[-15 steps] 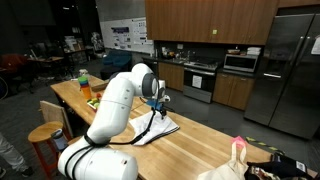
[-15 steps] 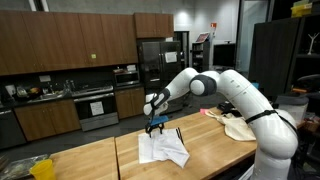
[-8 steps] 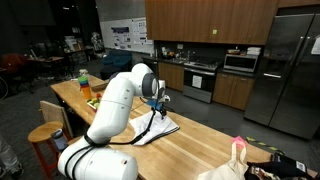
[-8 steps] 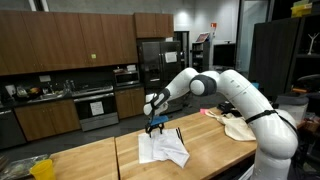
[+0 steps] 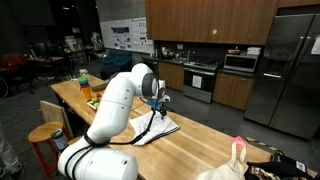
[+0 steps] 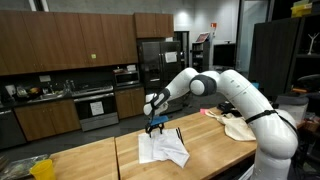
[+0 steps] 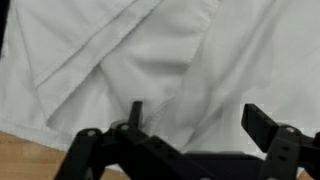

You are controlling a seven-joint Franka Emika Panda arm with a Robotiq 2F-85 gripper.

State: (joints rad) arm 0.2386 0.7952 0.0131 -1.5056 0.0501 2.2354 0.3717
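You had the gripper [image 6: 154,124] released, jaws apart, just above the white cloth [image 6: 165,150]. Cloth lay rumpled on the wood surface [image 6: 85,162], at 6 o'clock of the gripper in an exterior view.

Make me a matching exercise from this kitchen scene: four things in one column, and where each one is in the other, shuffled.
Things:
1. white cloth
2. gripper
3. refrigerator
4. green bottle

Places:
A. at the far end of the wooden table, in an exterior view
B. just above the cloth, jaws apart
C. standing at the back of the kitchen
D. lying rumpled on the wooden table

Pairs: 1-D, 2-B, 3-C, 4-A
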